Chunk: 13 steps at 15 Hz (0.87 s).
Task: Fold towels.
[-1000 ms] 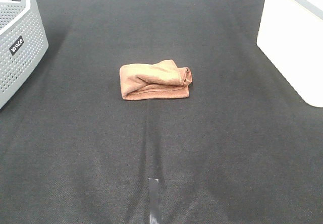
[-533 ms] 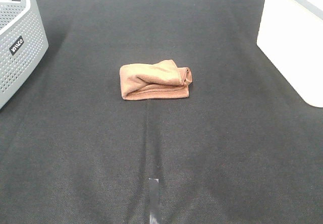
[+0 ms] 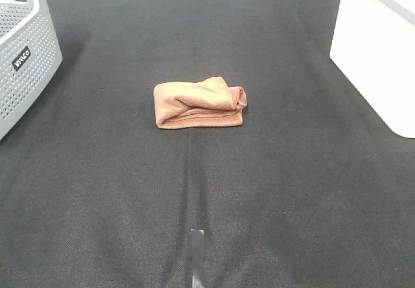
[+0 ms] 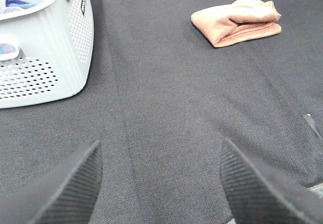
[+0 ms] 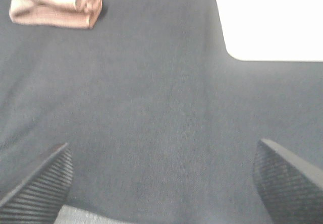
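Note:
The reddish-brown towel [image 3: 199,102] lies folded into a small thick bundle in the middle of the black cloth-covered table. Both wrist views show the towel [image 4: 237,21] [image 5: 56,4] at a distance. Neither arm appears in the exterior high view. My left gripper [image 4: 159,181] is open, its dark ribbed fingers [image 4: 70,186] wide apart over bare cloth, well short of the towel. Over bare cloth near the table's right side, my right gripper [image 5: 161,183] also stands open with nothing between its fingers [image 5: 287,183].
A grey perforated laundry basket [image 3: 26,54] stands at the far left; the basket [image 4: 45,57] holds some coloured fabric. A white bin [image 3: 379,54] sits at the far right. A strip of grey tape [image 3: 197,255] marks the cloth near the front edge.

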{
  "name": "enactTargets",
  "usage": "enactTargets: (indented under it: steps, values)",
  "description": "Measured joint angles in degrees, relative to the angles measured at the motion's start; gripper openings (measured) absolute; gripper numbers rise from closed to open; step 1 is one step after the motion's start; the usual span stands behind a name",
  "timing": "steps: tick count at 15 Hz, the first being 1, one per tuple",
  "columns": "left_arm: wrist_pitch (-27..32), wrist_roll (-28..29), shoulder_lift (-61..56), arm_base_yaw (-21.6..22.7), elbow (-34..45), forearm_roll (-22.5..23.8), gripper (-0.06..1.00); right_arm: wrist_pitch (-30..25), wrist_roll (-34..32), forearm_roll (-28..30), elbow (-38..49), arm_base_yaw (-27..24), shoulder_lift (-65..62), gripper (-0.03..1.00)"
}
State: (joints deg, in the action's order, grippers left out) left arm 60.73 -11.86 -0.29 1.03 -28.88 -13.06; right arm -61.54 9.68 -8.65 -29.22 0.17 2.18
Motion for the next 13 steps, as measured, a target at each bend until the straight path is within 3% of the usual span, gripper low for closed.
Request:
enactTargets:
  steps: [13]
  values:
    - [0.0,0.0,-0.06,0.11,0.0,0.0,0.64,0.0,0.0,-0.17,0.0,0.0,-2.58,0.91]
